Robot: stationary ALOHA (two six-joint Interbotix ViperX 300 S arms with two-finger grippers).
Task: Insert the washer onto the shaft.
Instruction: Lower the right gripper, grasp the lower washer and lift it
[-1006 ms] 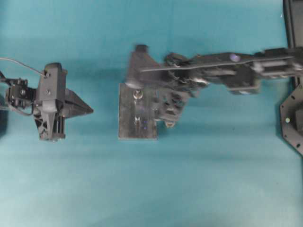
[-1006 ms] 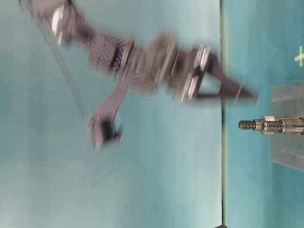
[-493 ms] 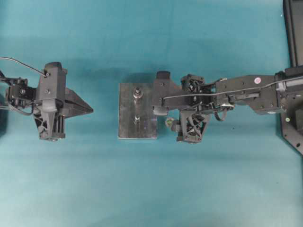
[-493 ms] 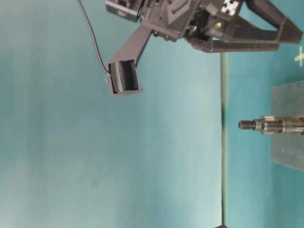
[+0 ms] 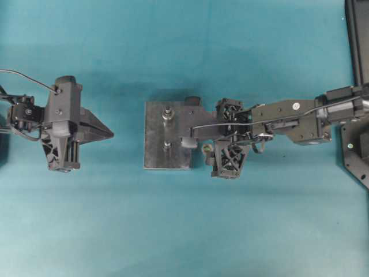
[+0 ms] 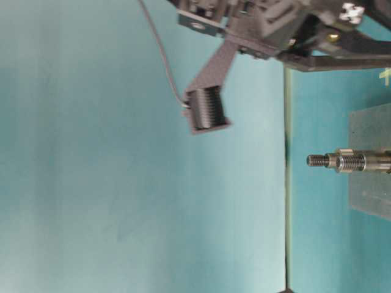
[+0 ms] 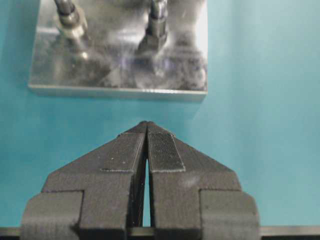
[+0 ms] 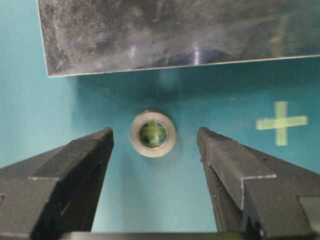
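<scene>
Overhead and wrist views of a washer-on-shaft assembly on a teal table (image 5: 173,231). A metal base plate (image 5: 155,156) lies at centre and carries two upright threaded shafts (image 5: 167,113), seen in the left wrist view as one stud with a collar (image 7: 70,20) and a second with a hex nut (image 7: 156,27). The washer (image 8: 153,133) lies flat on the table just beside the plate's edge, apart from it, and appears in the overhead view as a small ring (image 5: 207,148) next to the plate's right side. The right gripper (image 8: 155,145) is poised over the washer with its jaws spread wide, one finger (image 8: 80,160) on either side of the ring and neither touching it. The left gripper (image 7: 146,131) rests well apart from the plate, its jaws pressed together on nothing, tips pointing toward the plate's near edge.
</scene>
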